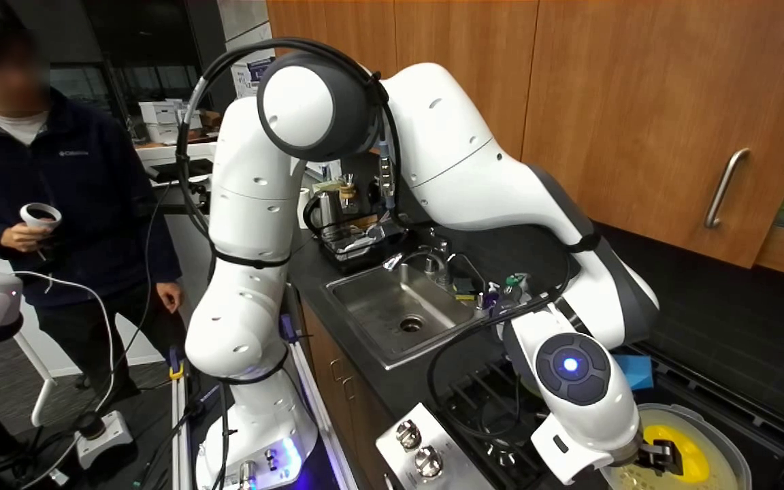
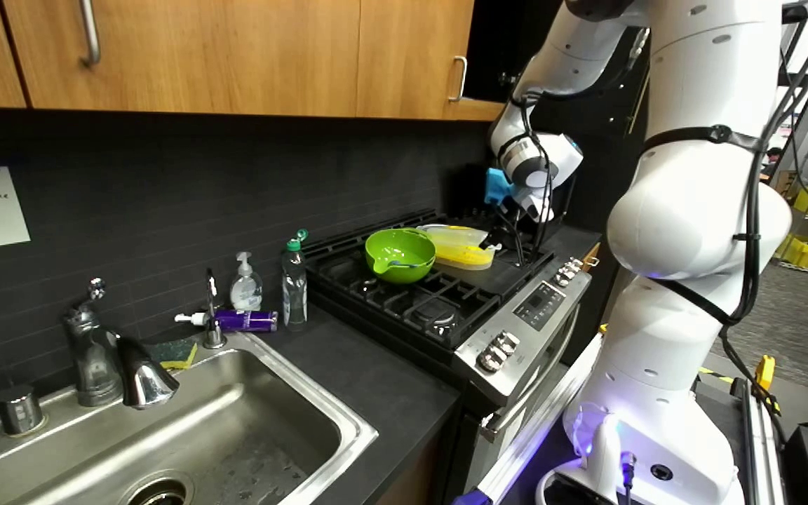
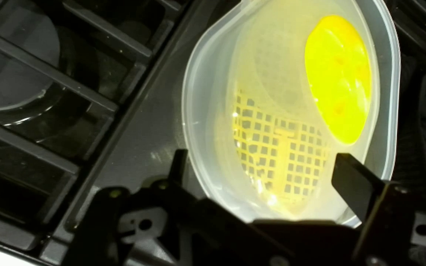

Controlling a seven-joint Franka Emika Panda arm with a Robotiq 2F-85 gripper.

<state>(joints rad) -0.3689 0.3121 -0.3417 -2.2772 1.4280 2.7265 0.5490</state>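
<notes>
A translucent plastic container (image 3: 192, 92) stands on the stovetop, with a yellow mesh strainer (image 3: 281, 162) in it and a bright yellow oval piece (image 3: 340, 77) near its right side. My gripper (image 3: 263, 162) is over its near end, jaws spread wide, with no grip on anything. In the wrist view the left finger appears just outside the rim and the right finger over the container; whether either touches is unclear. Both exterior views show the gripper over the end of the container (image 2: 463, 249). A green bowl (image 2: 398, 254) with a spout sits right beside the container.
Stove grates (image 2: 439, 298) and knobs (image 2: 499, 351) lie near the bowl. A blue object (image 1: 635, 371) is behind the container. Wooden cabinets (image 1: 657, 102) hang above. Bottles (image 2: 294, 284) stand between stove and sink (image 2: 292, 421). A person (image 1: 45, 190) stands behind the arm's base.
</notes>
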